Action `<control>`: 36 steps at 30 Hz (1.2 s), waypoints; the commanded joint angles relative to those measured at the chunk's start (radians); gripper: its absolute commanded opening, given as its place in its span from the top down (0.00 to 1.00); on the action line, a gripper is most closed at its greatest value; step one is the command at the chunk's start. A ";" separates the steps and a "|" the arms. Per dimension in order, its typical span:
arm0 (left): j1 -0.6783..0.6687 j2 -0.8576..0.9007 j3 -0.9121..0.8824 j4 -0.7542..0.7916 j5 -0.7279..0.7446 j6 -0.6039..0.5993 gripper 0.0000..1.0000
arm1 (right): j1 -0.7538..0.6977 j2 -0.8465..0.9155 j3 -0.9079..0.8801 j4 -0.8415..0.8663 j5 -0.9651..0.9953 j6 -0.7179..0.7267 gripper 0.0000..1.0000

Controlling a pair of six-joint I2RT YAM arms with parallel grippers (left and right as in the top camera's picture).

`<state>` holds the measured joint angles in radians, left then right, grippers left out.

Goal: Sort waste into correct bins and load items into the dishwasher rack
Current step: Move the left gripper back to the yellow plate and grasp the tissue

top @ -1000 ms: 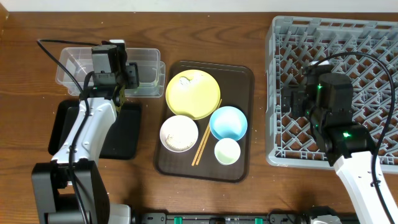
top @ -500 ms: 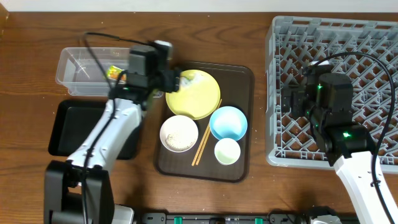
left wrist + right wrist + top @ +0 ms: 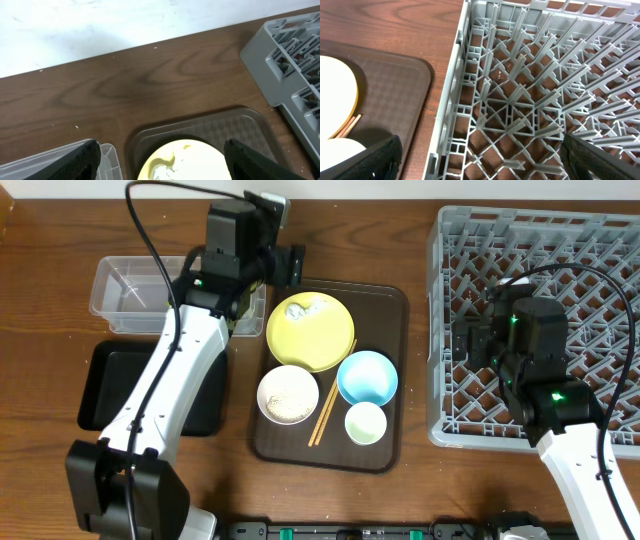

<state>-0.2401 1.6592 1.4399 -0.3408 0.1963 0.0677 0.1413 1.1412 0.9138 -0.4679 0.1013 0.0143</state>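
Observation:
My left gripper (image 3: pixel 287 264) is open and empty, hovering over the far edge of the yellow plate (image 3: pixel 312 335); in the left wrist view its jaws (image 3: pixel 165 162) straddle the plate (image 3: pixel 192 157). White crumpled scraps (image 3: pixel 305 306) lie on the plate. The white bowl (image 3: pixel 288 394) holds rice-like bits. The light blue bowl (image 3: pixel 367 377), pale cup (image 3: pixel 366 423) and chopsticks (image 3: pixel 330 406) lie beside it. My right gripper (image 3: pixel 468 345) is open and empty over the left side of the grey rack (image 3: pixel 600 240), whose lattice floor fills the right wrist view (image 3: pixel 520 100). The snack wrapper is not in sight.
All dishes sit on a dark brown serving tray (image 3: pixel 390 305). The clear tub (image 3: pixel 125 290) stands at the back left, partly under my left arm, with the black tray (image 3: pixel 105 385) in front of it. The rack fills the right side.
My left arm has swung right, from above the clear tub to above the plate's far edge. The wrapper seen in the tub half a second ago is now covered. The right arm has not moved.

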 commanded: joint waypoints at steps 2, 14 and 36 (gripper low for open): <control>-0.018 0.116 0.000 -0.061 0.002 0.007 0.14 | -0.010 0.000 0.019 0.000 -0.005 -0.003 0.01; -0.045 0.326 -0.005 -0.069 0.002 0.003 0.10 | -0.010 0.000 0.019 0.000 -0.005 -0.004 0.01; -0.051 0.434 -0.018 -0.079 -0.005 0.002 0.38 | -0.010 0.000 0.019 0.000 -0.005 -0.004 0.01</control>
<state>-0.2863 2.0735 1.4372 -0.4095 0.1959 0.0662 0.1413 1.1412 0.9138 -0.4679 0.1013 0.0143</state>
